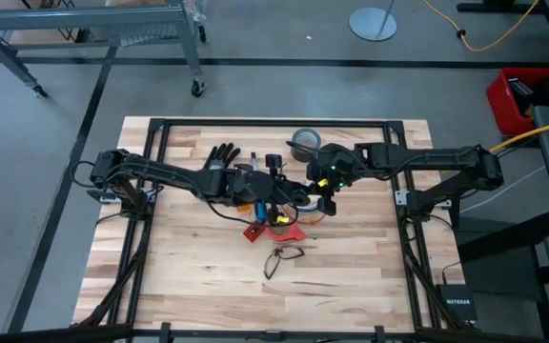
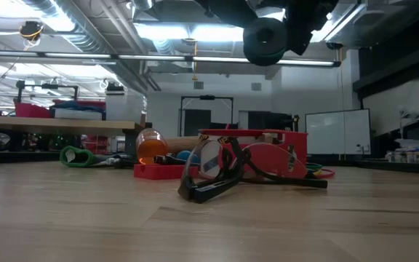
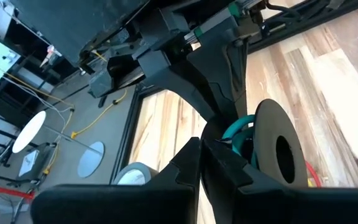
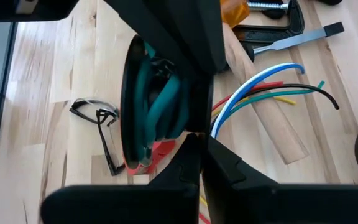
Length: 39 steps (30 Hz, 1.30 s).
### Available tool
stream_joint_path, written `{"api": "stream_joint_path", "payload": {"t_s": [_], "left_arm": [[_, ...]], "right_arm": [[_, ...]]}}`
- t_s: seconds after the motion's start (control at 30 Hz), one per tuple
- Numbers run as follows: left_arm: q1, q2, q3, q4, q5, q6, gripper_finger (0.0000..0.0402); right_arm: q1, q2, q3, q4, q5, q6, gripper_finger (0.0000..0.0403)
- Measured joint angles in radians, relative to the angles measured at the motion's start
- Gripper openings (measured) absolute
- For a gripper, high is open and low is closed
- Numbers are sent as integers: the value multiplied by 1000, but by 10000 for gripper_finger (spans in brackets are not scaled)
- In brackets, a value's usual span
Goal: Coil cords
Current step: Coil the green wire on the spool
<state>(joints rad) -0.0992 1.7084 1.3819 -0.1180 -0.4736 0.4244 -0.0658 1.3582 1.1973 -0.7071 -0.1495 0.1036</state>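
1. High view: the left gripper [image 1: 276, 195] and the right gripper [image 1: 328, 200] meet over the middle of the plank table [image 1: 179, 286]. The cords are partly hidden under them. Wire-thin safety glasses [image 1: 282, 259] lie nearer, and a grey tape roll [image 1: 305, 143] farther.
2. Low view: the glasses [image 2: 209, 175] and red plastic pieces [image 2: 268, 156] read clearly, with a black spool [image 2: 264, 36] overhead.
3. Left wrist view: the left gripper's [image 3: 202, 149] tips are pressed together, gripping nothing visible. The spool [image 3: 278, 155] carries a teal cable [image 3: 238, 130].
4. Right wrist view: the right gripper [image 4: 201, 146] is closed. The cords [image 4: 260, 84] start just beside it. Smooth blue, white, red, yellow, teal and black strands lie across a wooden stick [image 4: 278, 130], their long axis running away from the glasses [image 4: 98, 130] and their fanned ends pointing far.
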Motion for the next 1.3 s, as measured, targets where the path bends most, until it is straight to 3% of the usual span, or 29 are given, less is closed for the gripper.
{"api": "stream_joint_path", "payload": {"t_s": [0.33,0.57,0.83,1.1,1.3], "left_arm": [[1,0,0,-2,-1,2,54],[1,0,0,-5,0,2,63],[1,0,0,-88,5,-76,46],[4,-1,0,-127,117,-80,27],[5,-1,0,-127,141,-77,6]], "right_arm": [[0,0,0,1,-1,-3,5],[0,0,0,0,-17,-20,5],[1,0,0,-6,-22,-95,5],[2,0,0,-9,-30,-140,5],[2,0,0,-9,-30,-141,5]]}}
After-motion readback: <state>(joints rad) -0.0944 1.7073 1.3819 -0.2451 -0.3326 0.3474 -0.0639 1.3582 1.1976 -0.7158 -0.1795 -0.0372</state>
